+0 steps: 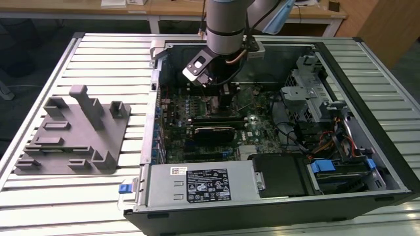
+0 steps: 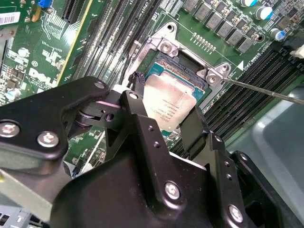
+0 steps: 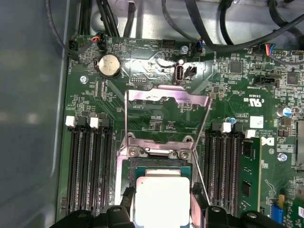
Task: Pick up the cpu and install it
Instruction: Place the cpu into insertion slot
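**Gripper [image 2: 165, 110] clamped on cpu [image 2: 171, 102]**

Fingers [image 2: 132, 102] press opposite edges of the cpu, which lies over the open socket [image 2: 176, 64]; seated or not, cannot tell. In the exterior view the gripper hangs toward 12 o'clock of the motherboard [image 1: 259, 130].

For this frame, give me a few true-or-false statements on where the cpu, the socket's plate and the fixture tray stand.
1. The gripper grips the cpu at the socket. True.
2. The socket's load plate is closed over the cpu. False: it stands swung open.
3. The grey fixture tray lies on the table, at the exterior view's left of the computer case. True.
4. The cpu rests on the fixture tray. False: it is inside the case, over the motherboard.
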Robot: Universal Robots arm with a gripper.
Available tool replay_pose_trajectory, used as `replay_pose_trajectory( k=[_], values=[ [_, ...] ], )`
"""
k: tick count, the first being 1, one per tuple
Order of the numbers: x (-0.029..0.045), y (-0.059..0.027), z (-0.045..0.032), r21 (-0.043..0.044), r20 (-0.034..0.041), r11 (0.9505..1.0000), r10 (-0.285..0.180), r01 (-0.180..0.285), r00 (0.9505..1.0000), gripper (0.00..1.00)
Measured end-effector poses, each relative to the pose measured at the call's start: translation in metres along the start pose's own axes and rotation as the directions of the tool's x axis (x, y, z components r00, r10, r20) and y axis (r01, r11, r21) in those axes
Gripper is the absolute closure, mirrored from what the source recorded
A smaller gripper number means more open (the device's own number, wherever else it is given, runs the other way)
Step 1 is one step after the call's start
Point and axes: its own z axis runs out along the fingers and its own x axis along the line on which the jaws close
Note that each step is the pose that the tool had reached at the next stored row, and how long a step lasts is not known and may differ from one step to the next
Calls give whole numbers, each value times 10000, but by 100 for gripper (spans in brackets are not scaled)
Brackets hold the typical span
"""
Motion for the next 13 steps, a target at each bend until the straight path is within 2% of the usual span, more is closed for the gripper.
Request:
replay_pose_trajectory(
  k=[7, 13],
  values=[
    [6, -3, 64, 20, -2, 10000, 1, -1, 10000, 45],
    [7, -4, 86, 31, -11, 10000, 19, -19, 10000, 45]
  ],
)
